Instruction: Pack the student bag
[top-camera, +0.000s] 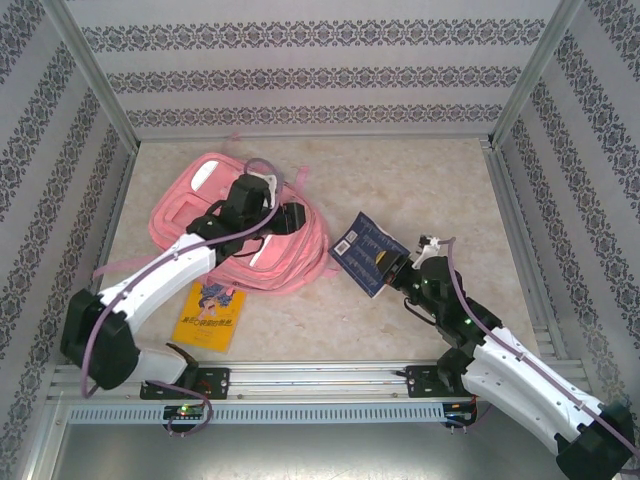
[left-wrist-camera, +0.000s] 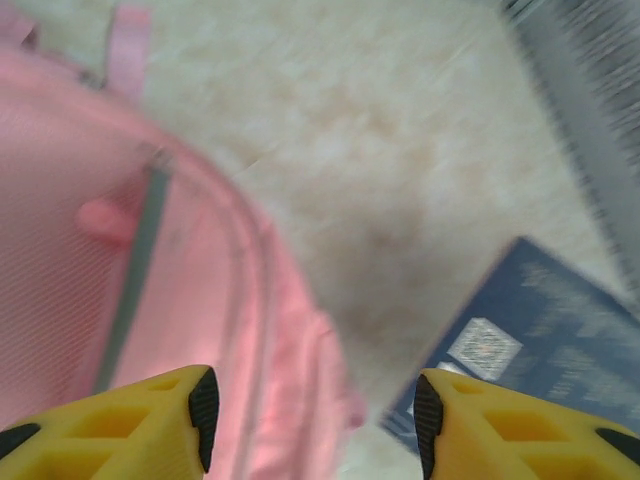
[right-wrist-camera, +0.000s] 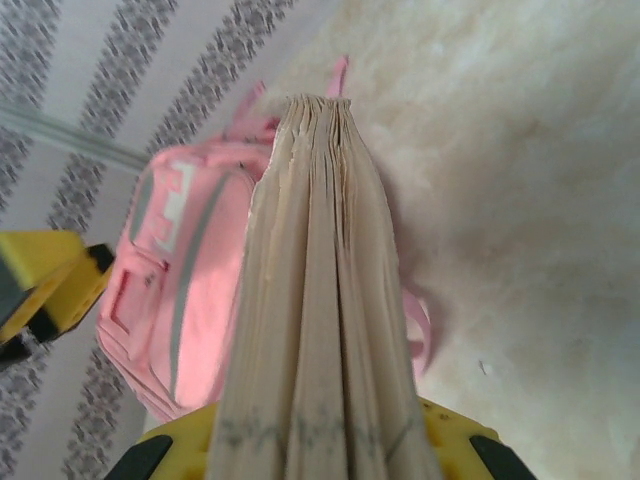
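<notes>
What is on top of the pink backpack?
The left gripper, jaws open, hangs over the student bag near one edge. Its arm covers the bag's middle, so what lies there is hidden. Contact cannot be told.

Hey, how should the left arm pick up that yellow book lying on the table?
The yellow book lies flat on the table, so probably pinch its right long edge, coming in low from the right; the student bag sits close beyond its far edge.

The student bag (top-camera: 180, 205) at upper left is pink with pale trim. The table (top-camera: 420, 190) is cream and marbled. A dark blue book (top-camera: 360, 245) shows at centre, a yellow book (top-camera: 210, 318) lower left. The walls (top-camera: 300, 75) carry grey floral stripes.
</notes>
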